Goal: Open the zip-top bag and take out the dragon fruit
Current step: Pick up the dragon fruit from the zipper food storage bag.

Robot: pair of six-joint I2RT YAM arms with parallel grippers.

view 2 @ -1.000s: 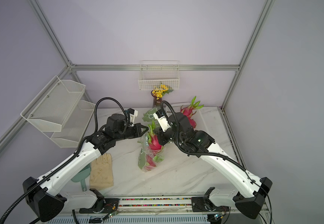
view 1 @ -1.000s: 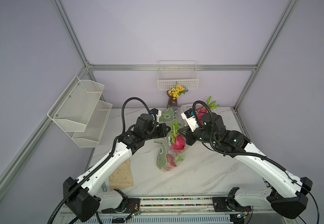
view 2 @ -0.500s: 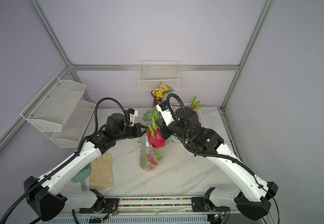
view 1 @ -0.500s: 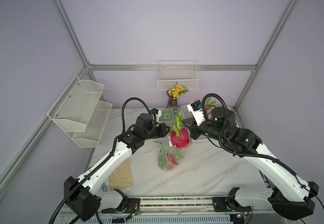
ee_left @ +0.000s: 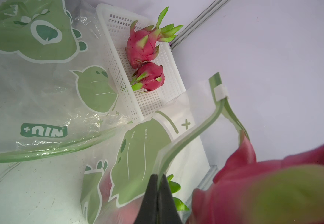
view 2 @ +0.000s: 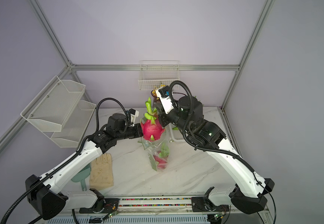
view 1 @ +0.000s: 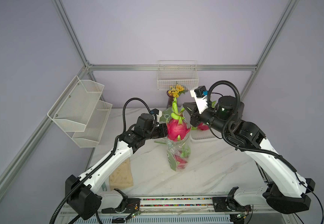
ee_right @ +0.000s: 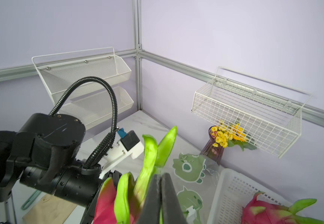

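- Magenta dragon fruit [view 1: 176,129] with green-tipped scales, hanging upright in the air in both top views, base close over the mouth of the zip-top bag [view 1: 177,153]; hard to tell whether quite clear of the rim.
- Held only by its tuft of long green spikes, in the right gripper [ee_right: 160,177], jaws clenched tight on the spikes.
- Inside the clear bag, printed with green cartoon shapes, a second dragon fruit [view 1: 180,161], not yet taken out; bag standing on the white marble table [view 1: 215,174].
- Green zip strip [ee_left: 196,131] at the bag's rim pinched by the left gripper [ee_left: 158,179], jaws clamped on the plastic, holding the mouth up and open; white slider [ee_left: 221,93] at the strip's far end.
- Just beside the bag, a white perforated basket [ee_left: 118,64] with two more dragon fruits [ee_left: 142,46] in it.
- Likely step in hand: lifting the fruit out, then across to the basket.
- Raise straight up, well clear of the rim, before any sideways swing.
- Keep the left pinch firm, to stop the bag rising with the fruit or collapsing.
- Move gently: a heavy-looking fruit on thin spikes, probably prone to swinging or slipping.
- Lower onto a bare part of the basket before letting go.
- Farther out: purple vase [view 1: 173,95] of yellow flowers, wire basket [view 1: 177,77] on the back wall, mesh shelves [view 1: 81,110], beige glove [view 2: 101,170].
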